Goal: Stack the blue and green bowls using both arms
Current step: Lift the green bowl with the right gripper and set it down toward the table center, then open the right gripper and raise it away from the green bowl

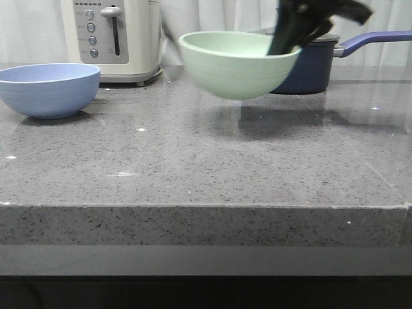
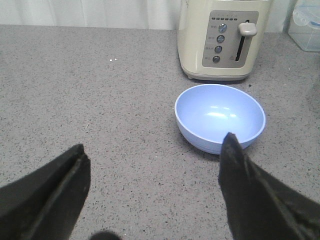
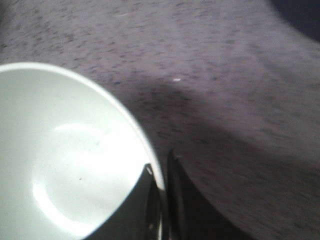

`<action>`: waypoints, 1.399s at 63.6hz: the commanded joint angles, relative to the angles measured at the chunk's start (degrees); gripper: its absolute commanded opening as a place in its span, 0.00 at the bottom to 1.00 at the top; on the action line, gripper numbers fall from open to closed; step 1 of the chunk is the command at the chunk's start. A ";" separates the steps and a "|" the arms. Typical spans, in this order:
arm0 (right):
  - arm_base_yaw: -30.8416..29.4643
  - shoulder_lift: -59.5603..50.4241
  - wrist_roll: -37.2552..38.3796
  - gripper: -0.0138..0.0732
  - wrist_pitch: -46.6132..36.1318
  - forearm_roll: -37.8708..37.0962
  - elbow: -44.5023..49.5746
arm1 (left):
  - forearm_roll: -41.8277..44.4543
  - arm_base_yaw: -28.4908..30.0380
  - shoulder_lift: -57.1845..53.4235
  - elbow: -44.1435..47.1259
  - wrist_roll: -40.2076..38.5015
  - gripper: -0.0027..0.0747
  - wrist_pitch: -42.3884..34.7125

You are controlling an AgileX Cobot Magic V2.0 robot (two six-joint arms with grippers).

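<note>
While the blue bowl rests upright on the grey stone counter at the far left, just in front of the cream toaster, the green bowl hangs clear of the surface, casting a shadow beneath. The right gripper is clamped on its rim, one finger inside, one outside. The left gripper hovers near the blue bowl, fingers spread wide, grasping nothing. A navy saucepan stands behind the green bowl.
</note>
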 commanded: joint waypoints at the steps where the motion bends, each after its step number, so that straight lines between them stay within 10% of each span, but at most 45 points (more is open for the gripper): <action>1: 1.95 -1.53 0.33 0.10 -4.42 0.34 -2.09 | -0.11 -0.46 0.53 -2.00 -0.21 0.72 -4.96; 25: 2.82 1.00 1.47 0.13 -7.89 0.20 -2.09 | -0.11 -0.46 0.53 -2.00 -0.21 0.72 -4.96; 52: 2.82 0.93 1.47 0.48 -9.27 0.20 -2.09 | -0.11 -0.46 0.53 -2.00 -0.21 0.72 -4.96; 89: 2.82 -14.41 0.54 0.49 -5.63 -7.64 1.30 | -0.11 -0.46 0.53 -2.00 -0.21 0.72 -4.96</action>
